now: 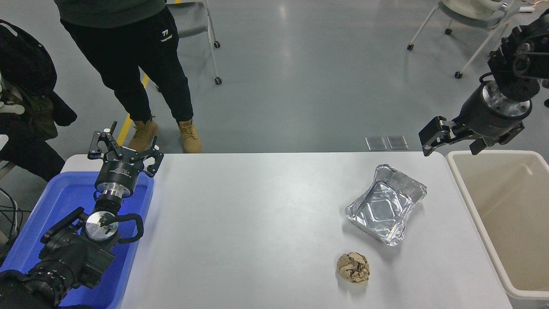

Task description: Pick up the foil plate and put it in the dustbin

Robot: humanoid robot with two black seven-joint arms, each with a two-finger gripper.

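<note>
The foil plate (384, 205), a shiny silver tray with a crinkled rim, lies on the white table (240, 231) at the right. The beige dustbin (510, 214) stands just off the table's right end, and nothing shows inside it. My right gripper (452, 140) hangs open in the air above the bin's far left corner, up and to the right of the plate, holding nothing. At the lower left, my left gripper (124, 148) is parked open above the blue tray.
A crumpled brown paper ball (353, 267) sits near the table's front, below the plate. A blue tray (64, 201) lies at the left end. A person (141, 64) stands beyond the far left edge. Wheeled chairs (472, 21) stand behind on the floor.
</note>
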